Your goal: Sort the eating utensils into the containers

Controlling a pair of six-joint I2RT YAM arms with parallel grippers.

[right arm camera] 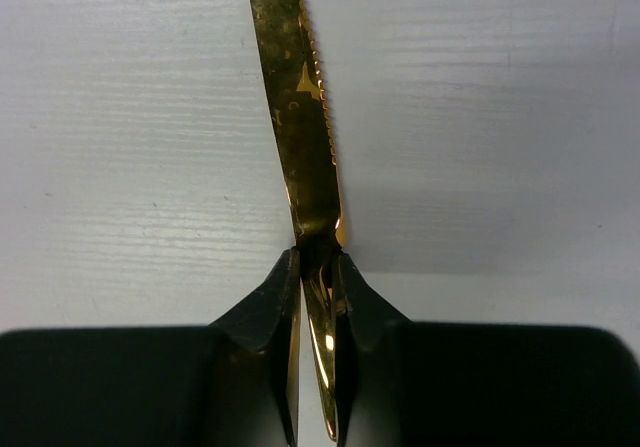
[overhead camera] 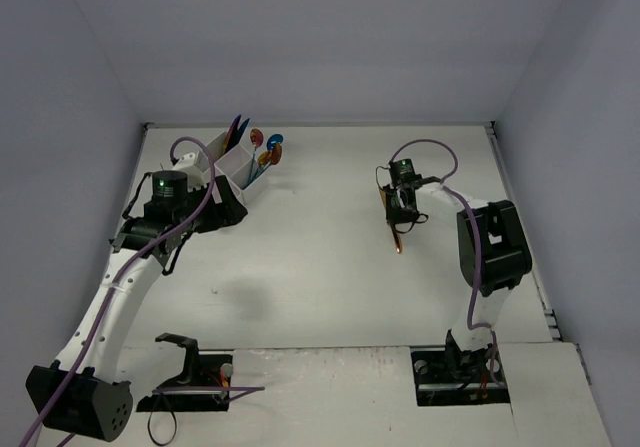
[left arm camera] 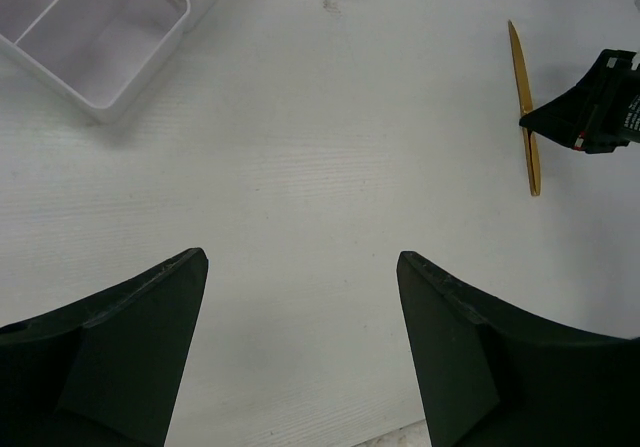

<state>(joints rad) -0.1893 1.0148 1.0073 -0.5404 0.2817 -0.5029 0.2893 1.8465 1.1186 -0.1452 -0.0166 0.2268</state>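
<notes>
A gold knife [right arm camera: 300, 117] with a serrated blade sticks out forward from my right gripper [right arm camera: 315, 262], which is shut on its handle. From above, the knife [overhead camera: 399, 243] and that gripper [overhead camera: 400, 229] are right of the table's centre, low over the surface. The white divided containers [overhead camera: 238, 167] stand at the back left, with several coloured utensils [overhead camera: 266, 148] sticking up out of them. My left gripper [left arm camera: 302, 267] is open and holds nothing, just in front of the containers [left arm camera: 100, 27]. Its view also shows the knife [left arm camera: 524, 107] far to the right.
The white table [overhead camera: 320, 267] is walled on three sides by pale panels. The near compartment [left arm camera: 110, 42] shows no utensils in it in the left wrist view. Purple cables run along both arms. The arm bases sit at the near edge.
</notes>
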